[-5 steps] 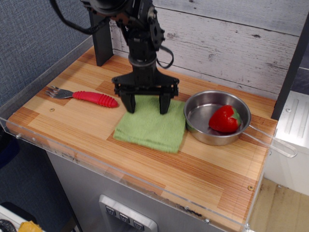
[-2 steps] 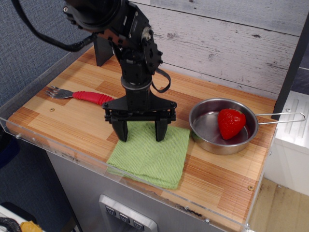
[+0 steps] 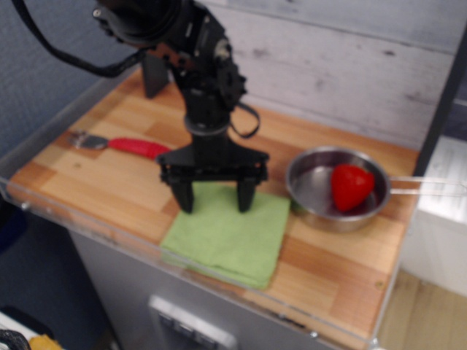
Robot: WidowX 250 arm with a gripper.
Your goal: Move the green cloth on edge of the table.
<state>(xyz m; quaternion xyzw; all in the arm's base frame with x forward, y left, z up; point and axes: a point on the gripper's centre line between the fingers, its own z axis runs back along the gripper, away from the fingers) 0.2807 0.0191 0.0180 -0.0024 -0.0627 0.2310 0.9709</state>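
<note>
The green cloth [image 3: 228, 238] lies flat at the front edge of the wooden table [image 3: 336, 262], its near side touching the clear rim. My gripper [image 3: 215, 198] stands upright over the cloth's back edge, fingers spread wide apart with the tips on or just above the fabric. Nothing is held between the fingers. The frame is blurred.
A steel pan [image 3: 325, 208] with a red strawberry [image 3: 349, 187] sits right of the cloth, its handle pointing right. A fork with a red handle [image 3: 139, 147] lies at the left. A dark post [image 3: 152, 74] stands at the back left.
The cloth has slid from the table's middle toward the front edge with my gripper on it. The pan has shifted and its handle has swung to the right.
</note>
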